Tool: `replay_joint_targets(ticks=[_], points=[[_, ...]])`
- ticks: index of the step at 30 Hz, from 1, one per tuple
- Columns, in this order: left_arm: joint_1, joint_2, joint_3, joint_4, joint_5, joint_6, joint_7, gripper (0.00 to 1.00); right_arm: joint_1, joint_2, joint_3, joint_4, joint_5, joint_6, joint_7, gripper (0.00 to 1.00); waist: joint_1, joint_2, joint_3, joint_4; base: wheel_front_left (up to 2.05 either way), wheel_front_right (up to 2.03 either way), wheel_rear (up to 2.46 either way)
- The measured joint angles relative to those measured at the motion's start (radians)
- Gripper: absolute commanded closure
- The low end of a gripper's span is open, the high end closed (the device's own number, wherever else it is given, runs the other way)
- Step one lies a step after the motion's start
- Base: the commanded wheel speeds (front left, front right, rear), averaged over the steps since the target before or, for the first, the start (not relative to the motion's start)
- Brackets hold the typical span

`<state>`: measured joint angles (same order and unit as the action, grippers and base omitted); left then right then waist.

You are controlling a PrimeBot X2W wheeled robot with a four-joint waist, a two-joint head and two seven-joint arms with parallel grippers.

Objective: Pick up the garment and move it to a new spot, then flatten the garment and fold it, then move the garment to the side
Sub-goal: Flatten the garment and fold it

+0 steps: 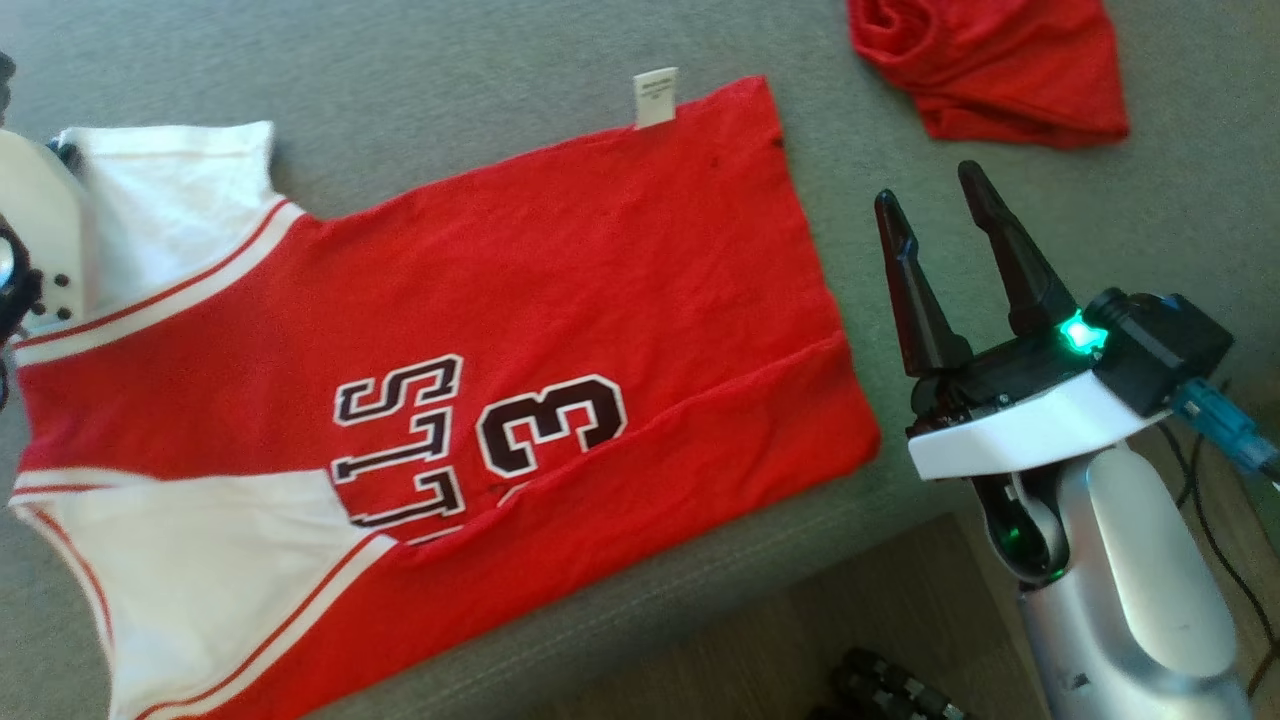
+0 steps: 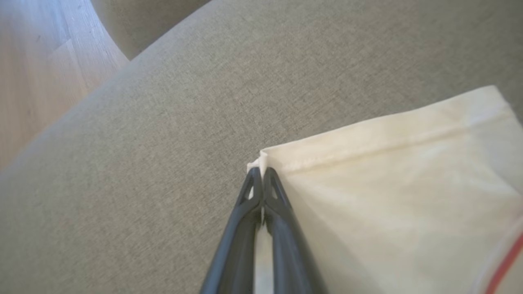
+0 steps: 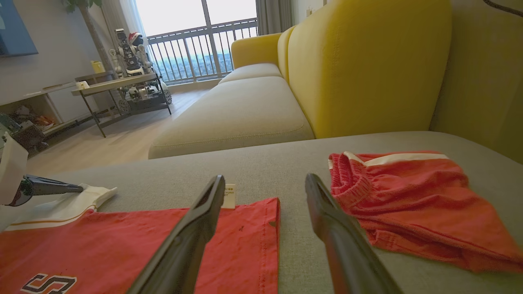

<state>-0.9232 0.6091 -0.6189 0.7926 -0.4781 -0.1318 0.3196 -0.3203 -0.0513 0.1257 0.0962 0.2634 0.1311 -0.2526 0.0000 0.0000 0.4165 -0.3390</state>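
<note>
**Left pincer [image 2: 261,173] pinching a sleeve corner of the garment [image 1: 560,280]**

The left pincer is pressing its fingers together on the corner of the white sleeve [image 2: 388,171], right at the stitched cuff, with a little fold of cloth poking out past the tips. The right pincer [image 1: 928,182] is hovering spread wide and holding nothing, just beside the garment's bottom hem.

The garment, a red jersey with white sleeves, is lying spread fairly flat on the grey sofa seat [image 1: 450,80]. Its near side is running close along the seat's front edge, and its label [image 1: 655,95] is sticking out on the far side. A pair of red shorts [image 1: 1000,60] is lying bunched farther back, apart from it.

The jersey is looking like light, limp knit: soft and not fragile. It is likely going to sag and trail from a single pinch and drag a little on the woven upholstery. Hems and cuffs, being doubled and stitched, are looking like the surest places to grip. A second hold on the near hem corner would probably keep the cloth taut for folding.
</note>
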Motion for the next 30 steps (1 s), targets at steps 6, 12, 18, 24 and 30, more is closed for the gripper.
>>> replay_joint_targets(ticks=[6,12,18,24,30], points=[[0.0,-0.018,-0.014,-0.024,-0.018,0.0,-0.121,1.0,-0.037,0.0,-0.041,0.08,-0.022,0.0,0.01,0.0,0.0,0.0,-0.016,0.055,0.0,0.0,0.0],[0.048,-0.059,-0.027,-0.092,-0.016,0.014,-0.231,1.0,-0.173,-0.009,-0.067,0.197,-0.084,0.0,0.088,0.0,0.0,0.0,-0.04,0.139,0.0,0.0,0.0],[0.126,-0.097,-0.049,-0.203,-0.008,0.053,-0.306,1.0,-0.27,-0.091,-0.09,0.379,-0.11,0.0,0.167,0.0,0.0,0.0,-0.063,0.241,0.0,0.0,0.0],[0.18,-0.114,-0.067,-0.337,0.0,0.098,-0.323,1.0,-0.344,-0.164,-0.088,0.559,-0.105,0.0,0.209,0.0,0.0,0.0,-0.082,0.328,0.0,0.0,0.0],[0.237,-0.11,-0.081,-0.437,0.0,0.122,-0.313,1.0,-0.408,-0.216,-0.047,0.706,-0.104,0.0,0.223,0.0,0.0,0.0,-0.088,0.38,0.0,0.0,0.0]])
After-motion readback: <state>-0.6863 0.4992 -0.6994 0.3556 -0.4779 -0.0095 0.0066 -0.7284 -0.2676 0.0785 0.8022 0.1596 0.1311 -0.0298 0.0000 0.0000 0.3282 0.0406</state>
